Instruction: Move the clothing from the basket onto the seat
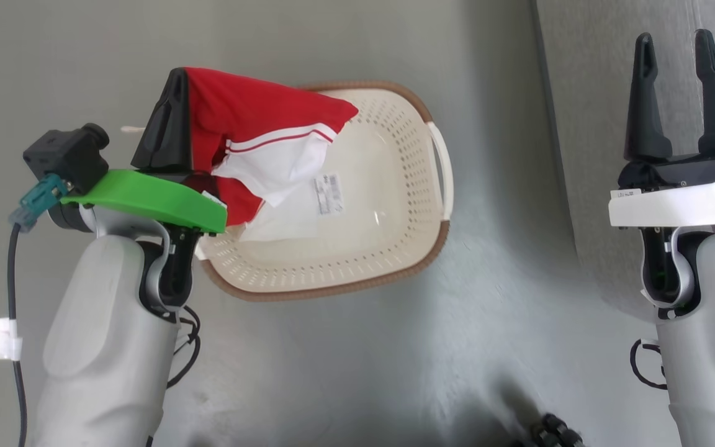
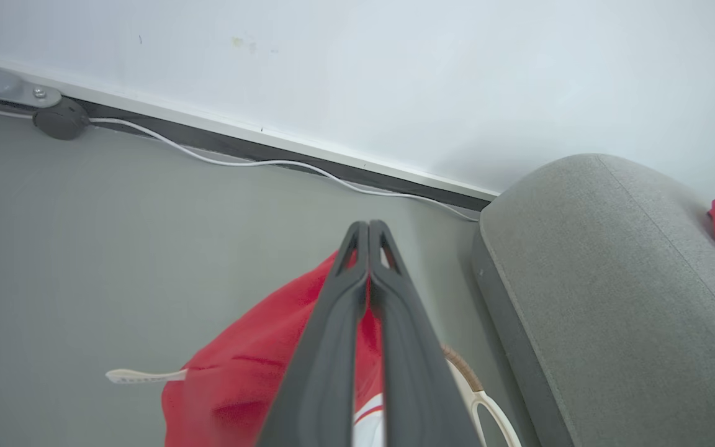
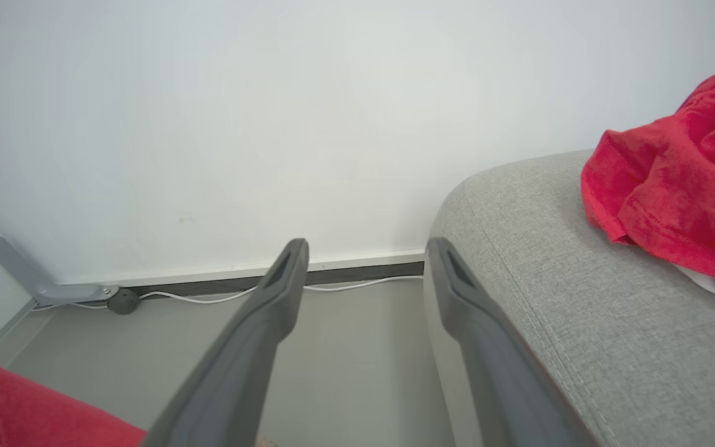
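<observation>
The left end effector (image 2: 368,231) grasps a red garment (image 1: 258,118) hanging over the basket (image 1: 395,261) on the floor (image 1: 332,372); the right end effector (image 1: 674,46), released, hovers beside the sofa (image 1: 587,124) edge.

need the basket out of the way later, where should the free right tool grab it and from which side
Grip the basket by its white side handle, the one facing the sofa. It bows out from the rim, leaving a gap for one finger. Come from the sofa side with the open right tool; the left tool holds the red garment over the other side.
</observation>
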You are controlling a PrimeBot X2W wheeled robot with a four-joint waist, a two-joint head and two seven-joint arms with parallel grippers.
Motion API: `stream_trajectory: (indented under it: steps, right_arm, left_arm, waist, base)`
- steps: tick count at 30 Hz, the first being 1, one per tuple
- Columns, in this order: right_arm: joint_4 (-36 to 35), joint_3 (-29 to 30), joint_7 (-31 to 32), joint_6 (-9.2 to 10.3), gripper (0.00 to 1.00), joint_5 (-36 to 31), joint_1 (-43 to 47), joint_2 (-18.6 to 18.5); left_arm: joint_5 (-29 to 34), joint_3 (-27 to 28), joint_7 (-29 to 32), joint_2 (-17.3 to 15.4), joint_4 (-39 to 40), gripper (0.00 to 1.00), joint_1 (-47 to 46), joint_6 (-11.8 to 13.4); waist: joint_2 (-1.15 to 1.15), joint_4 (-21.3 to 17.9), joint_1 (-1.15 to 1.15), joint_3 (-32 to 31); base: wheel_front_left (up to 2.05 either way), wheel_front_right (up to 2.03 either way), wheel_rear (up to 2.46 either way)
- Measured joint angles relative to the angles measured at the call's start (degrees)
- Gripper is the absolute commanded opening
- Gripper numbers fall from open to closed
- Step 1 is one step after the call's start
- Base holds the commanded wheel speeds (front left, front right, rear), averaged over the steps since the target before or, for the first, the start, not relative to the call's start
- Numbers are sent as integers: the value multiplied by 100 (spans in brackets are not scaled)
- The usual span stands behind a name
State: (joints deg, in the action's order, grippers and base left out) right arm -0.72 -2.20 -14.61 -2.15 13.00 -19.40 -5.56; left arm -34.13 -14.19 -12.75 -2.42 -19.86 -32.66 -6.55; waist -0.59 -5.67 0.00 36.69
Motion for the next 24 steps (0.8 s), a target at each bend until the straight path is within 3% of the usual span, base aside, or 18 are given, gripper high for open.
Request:
stream_trajectory:
  steps: [6, 13, 24]
  right_arm:
    - [-23, -233, 0, -244, 100, -143, 17, -102]
    - [-9, -981, 0, -436, 100, -355, 96, -127]
    - [508, -2517, 0, -499, 100, -549, 298, -216]
  left_arm:
    - [4, -40, 0, -45, 358, 0, 200, -7]
    - [81, -230, 19, -199, 767, 0, 444, -8]
    - [266, -745, 526, -321, 1358, 0, 773, -33]
  waist:
    - [0, 237, 0, -522]
    - [0, 448, 0, -1127]
    - [0, 722, 0, -2059]
  base:
    - [0, 0, 0]
    - [0, 0, 0]
    - [0, 0, 0]
